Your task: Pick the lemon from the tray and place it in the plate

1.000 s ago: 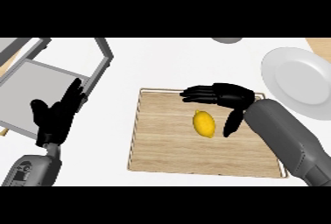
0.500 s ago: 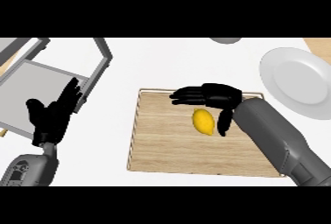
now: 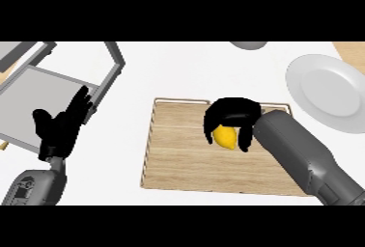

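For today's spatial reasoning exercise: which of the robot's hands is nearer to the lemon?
Right. The right hand curls over the lemon on the tray; the left hand rests open, well off the tray's left side.

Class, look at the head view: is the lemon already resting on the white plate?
No, the lemon lies on the wooden tray under the right hand; the plate holds nothing.

Upper part of the lemon [image 3: 227,138] hidden under the curled right hand [image 3: 232,116], plate [image 3: 329,91] cut off at the right edge, grey round object [image 3: 248,45] at the top barely shown, metal frame [image 3: 53,87] cut off at left.
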Tool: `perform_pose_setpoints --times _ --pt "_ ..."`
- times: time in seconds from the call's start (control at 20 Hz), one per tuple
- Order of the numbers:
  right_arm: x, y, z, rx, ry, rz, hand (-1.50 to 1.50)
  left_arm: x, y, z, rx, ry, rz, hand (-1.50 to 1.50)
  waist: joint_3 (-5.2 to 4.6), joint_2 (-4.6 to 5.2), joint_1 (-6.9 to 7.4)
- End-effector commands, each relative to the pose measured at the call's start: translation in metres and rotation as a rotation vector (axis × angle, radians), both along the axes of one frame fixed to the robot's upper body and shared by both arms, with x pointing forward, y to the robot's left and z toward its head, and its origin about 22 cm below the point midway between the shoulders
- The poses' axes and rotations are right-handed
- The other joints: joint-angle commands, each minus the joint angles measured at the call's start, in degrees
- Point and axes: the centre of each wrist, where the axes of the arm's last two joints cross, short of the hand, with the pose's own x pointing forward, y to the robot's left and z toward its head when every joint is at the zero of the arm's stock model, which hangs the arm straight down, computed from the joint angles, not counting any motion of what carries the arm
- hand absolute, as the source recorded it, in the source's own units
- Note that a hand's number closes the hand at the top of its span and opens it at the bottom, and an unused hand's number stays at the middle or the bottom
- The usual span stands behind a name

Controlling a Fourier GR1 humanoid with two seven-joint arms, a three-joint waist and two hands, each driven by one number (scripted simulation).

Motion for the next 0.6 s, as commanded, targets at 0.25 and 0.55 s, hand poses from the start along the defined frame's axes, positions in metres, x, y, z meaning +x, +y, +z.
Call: perform_pose_setpoints --times 0.25,0.55 --pt "-0.019 0.015 -0.02 0.164 0.093 0.078 1.5 0.003 -0.001 0.005 -0.012 0.002 0.002 0.0 0.92 0.96 -0.49" --pt "-0.003 -0.05 -0.011 0.074 0.023 -0.515 1.5 -0.009 0.006 0.006 -0.006 -0.002 0.03 0.0 0.87 0.13 -1.43"
